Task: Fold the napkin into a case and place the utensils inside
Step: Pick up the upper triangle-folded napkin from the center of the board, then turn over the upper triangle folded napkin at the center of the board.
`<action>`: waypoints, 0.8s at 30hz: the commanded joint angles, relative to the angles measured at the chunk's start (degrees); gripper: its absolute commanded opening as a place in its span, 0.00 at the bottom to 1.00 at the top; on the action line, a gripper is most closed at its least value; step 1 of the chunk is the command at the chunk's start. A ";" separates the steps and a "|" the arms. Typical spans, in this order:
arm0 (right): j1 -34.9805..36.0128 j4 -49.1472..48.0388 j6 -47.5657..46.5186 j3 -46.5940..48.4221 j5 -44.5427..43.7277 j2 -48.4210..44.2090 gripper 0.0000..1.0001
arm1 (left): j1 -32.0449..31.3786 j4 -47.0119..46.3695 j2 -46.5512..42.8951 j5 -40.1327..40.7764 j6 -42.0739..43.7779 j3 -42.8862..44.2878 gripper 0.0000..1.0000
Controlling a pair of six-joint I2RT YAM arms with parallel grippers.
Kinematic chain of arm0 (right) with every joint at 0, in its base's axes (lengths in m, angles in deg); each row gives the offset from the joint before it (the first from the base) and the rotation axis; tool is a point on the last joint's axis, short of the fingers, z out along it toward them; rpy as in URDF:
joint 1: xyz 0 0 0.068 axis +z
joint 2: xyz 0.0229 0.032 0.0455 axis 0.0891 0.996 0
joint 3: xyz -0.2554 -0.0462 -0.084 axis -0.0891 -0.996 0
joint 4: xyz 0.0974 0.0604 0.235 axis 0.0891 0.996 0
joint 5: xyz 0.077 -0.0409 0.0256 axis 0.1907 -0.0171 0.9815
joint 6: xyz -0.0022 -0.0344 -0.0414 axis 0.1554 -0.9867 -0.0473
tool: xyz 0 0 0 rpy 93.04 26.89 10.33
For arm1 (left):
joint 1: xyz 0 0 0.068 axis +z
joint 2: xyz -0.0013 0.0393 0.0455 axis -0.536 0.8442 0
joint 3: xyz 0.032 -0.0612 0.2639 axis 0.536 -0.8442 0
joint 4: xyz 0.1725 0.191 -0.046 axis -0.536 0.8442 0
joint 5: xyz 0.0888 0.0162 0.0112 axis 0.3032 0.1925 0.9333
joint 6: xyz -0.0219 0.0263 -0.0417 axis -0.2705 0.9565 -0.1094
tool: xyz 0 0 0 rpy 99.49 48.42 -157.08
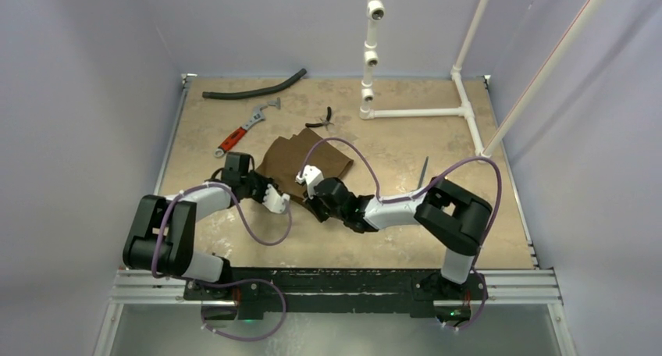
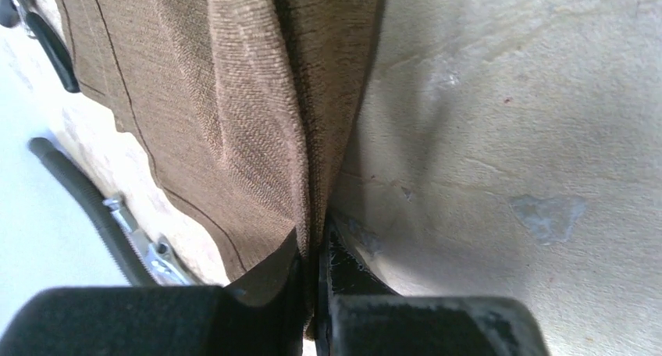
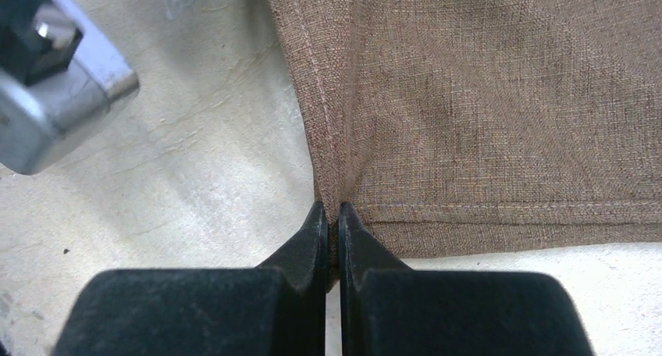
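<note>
The napkin (image 1: 285, 157) lay mid-frame on the bench (image 1: 406, 231), rumpled, with no case formed yet. The left hand (image 2: 314, 250) and right hand (image 3: 332, 217) each pinched its near edge. One dark utensil (image 1: 424, 171) lay apart, centre right, not yet inside.

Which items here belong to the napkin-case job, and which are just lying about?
Job: brown napkin, gripped by left pincer and right pincer; dark slim utensil.
Lying about: red-handled wrench, black pliers, black hose, white pipe frame.
</note>
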 commanded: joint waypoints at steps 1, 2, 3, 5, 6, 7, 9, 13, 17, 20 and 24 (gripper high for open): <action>-0.96 2.59 0.28 -0.66 2.74 -4.24 0.00 | -0.09 10.24 0.98 -2.23 -13.18 5.94 0.00; -1.08 3.21 0.20 -0.10 3.58 -4.69 0.00 | -0.11 13.00 0.81 -2.93 -15.41 8.83 0.00; -1.12 3.86 0.14 0.57 4.26 -5.22 0.00 | -0.03 16.13 0.44 -3.79 -16.52 11.12 0.00; -1.20 5.58 0.04 2.15 6.24 -6.34 0.00 | -0.07 22.37 -1.29 -5.42 -15.86 14.05 0.00; -1.24 6.48 0.04 2.93 7.29 -7.00 0.00 | -0.01 24.41 -2.90 -6.24 -15.53 14.61 0.00; -1.21 7.51 0.12 4.10 8.16 -7.57 0.00 | 0.00 25.79 -4.62 -6.80 -15.52 14.84 0.00; -1.26 9.94 0.27 5.89 10.62 -8.89 0.00 | -0.04 29.79 -8.72 -7.66 -14.47 15.65 0.00; -0.63 13.46 2.45 7.82 13.58 -14.00 0.00 | -0.01 43.65 -13.59 -7.54 -11.41 18.71 0.00; 3.24 19.84 6.16 10.59 15.51 -20.45 0.00 | 0.00 61.35 -19.17 -6.99 -9.50 25.06 0.00; 5.00 23.64 10.57 11.47 17.28 -26.33 0.00 | 0.01 72.81 -23.53 -6.14 -8.23 32.81 0.00; 5.05 24.04 15.95 9.33 19.24 -34.01 0.00 | -0.22 79.73 -24.85 -5.03 -13.67 47.31 0.00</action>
